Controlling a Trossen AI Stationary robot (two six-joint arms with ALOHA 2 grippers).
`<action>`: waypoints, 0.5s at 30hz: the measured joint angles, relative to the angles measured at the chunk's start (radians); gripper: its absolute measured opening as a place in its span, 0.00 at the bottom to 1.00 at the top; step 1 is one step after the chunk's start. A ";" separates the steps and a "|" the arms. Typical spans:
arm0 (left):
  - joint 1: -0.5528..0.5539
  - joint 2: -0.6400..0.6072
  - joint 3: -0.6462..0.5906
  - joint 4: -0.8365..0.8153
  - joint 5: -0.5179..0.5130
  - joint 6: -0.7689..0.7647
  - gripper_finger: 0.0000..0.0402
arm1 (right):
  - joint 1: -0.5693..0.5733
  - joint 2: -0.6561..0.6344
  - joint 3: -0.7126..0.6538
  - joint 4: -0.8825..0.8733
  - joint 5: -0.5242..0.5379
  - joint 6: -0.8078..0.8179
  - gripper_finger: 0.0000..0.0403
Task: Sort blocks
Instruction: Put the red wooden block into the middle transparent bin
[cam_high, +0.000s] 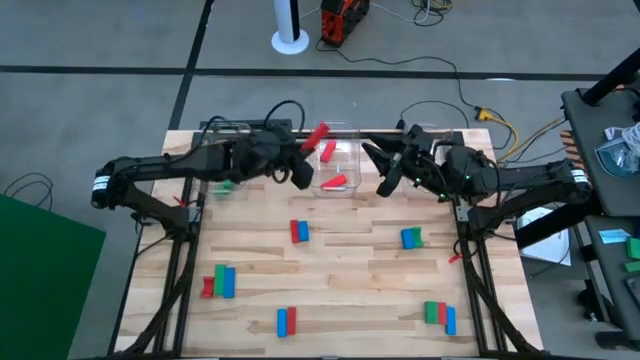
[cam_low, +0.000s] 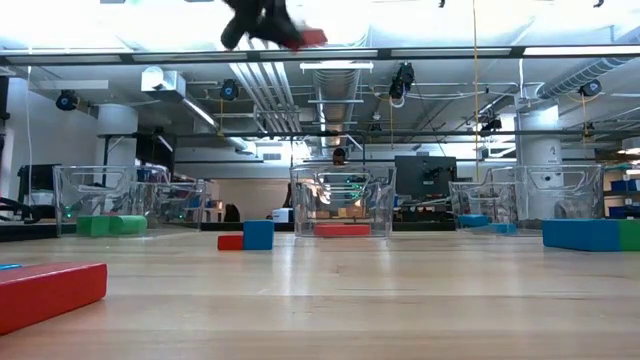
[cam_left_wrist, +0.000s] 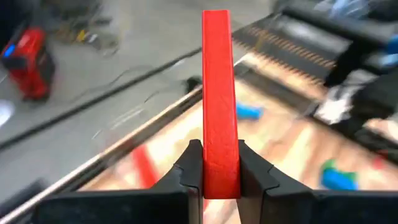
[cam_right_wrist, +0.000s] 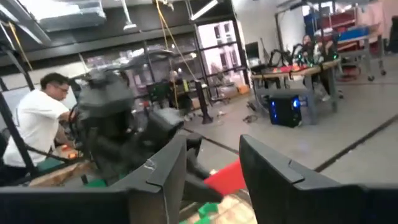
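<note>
Between the fingers of the left gripper (cam_left_wrist: 221, 177) a red block (cam_left_wrist: 220, 99) is being clamped by its lower end, its free length sticking out well beyond the fingertips; the hold looks chosen so that the bar can be let fall lengthwise. From above, this gripper (cam_high: 303, 152) is hanging raised over the counter (cam_high: 350, 300), just beside the rim of the middle clear bin (cam_high: 352, 132), with the block (cam_high: 316, 136) reaching over that bin, where two other red blocks (cam_high: 333, 167) are already lying, so a drop of red onto red seems to be the step in hand. Beyond those fingers, on the far side of the same bin, the right gripper (cam_high: 380, 165) is hovering with its fingers spread apart and nothing between them, apparently waiting its turn; its own camera is looking across at the left arm and the red bar (cam_right_wrist: 227, 178). Below and short of both grippers, small mixed clusters of red, green and blue blocks (cam_high: 219, 281) are resting scattered on the wood, and a green block (cam_high: 224, 185) is sitting in the left bin (cam_high: 215, 127), so much sorting is left.
</note>
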 joint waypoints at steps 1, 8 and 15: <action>0.018 0.005 0.000 -0.025 0.006 -0.010 0.07 | 0.000 -0.001 0.000 -0.009 0.000 0.008 0.33; 0.106 0.091 -0.001 -0.045 0.145 -0.028 0.07 | 0.000 0.010 0.000 -0.048 0.001 0.030 0.28; 0.130 0.191 -0.001 -0.044 0.219 -0.031 0.07 | 0.000 0.016 0.000 -0.092 0.001 0.059 0.24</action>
